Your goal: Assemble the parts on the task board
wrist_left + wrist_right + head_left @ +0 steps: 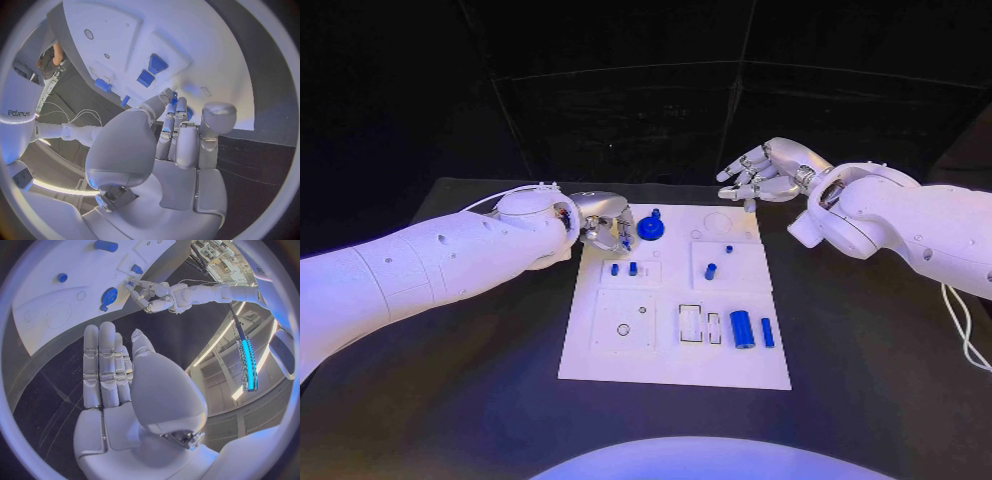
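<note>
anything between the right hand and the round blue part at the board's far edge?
No part. In the head view, only bare white task board, with a faint round recess, separates the right hand from the round blue part. The left hand sits on that part's other side.

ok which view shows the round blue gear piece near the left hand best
The right wrist view: the round blue part lies in full on the task board, just beside the left hand. The head view shows it smaller. In the left wrist view fingers hide it.
</note>
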